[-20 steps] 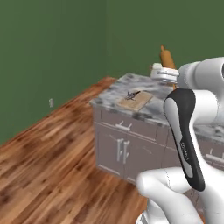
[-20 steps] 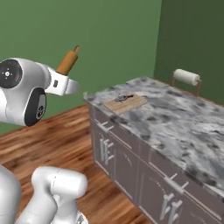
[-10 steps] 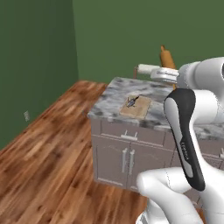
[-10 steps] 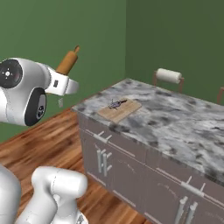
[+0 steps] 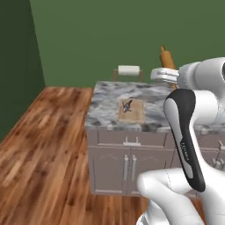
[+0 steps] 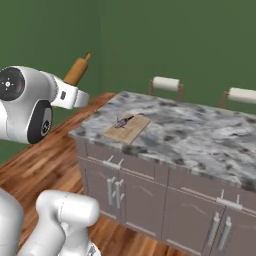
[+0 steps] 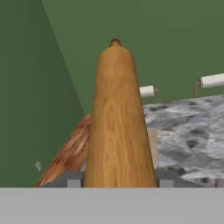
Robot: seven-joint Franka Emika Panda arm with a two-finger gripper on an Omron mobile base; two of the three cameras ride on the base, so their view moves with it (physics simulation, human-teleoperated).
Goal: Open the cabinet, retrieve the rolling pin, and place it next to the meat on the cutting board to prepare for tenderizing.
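Observation:
The rolling pin (image 5: 167,57) is a light orange-brown wooden cylinder that points up and away from my hand, high above the floor. My gripper (image 5: 168,72) is shut on its lower part. In the hand view the rolling pin (image 7: 118,122) rises between my finger tips. The cutting board (image 5: 132,110) lies flat on the grey marbled island counter (image 5: 105,115), near its front left corner. The meat (image 5: 127,104), a small dark lump, rests on the board's far left part. From the right, the rolling pin (image 6: 77,70) stands left of the cutting board (image 6: 129,128) and the meat (image 6: 122,121). The cabinet is out of view.
A bar stool with a white, roll-shaped backrest stands behind the counter's far edge; the right base view shows a second bar stool. Base cabinet doors with small handles (image 5: 127,162) face me below the counter. Wooden floor (image 5: 44,145) spreads left; green walls enclose the room.
The whole scene has shifted in both base views, so the camera has moved: the island now sits nearer and more centred. The arm and the held rolling pin keep their pose.

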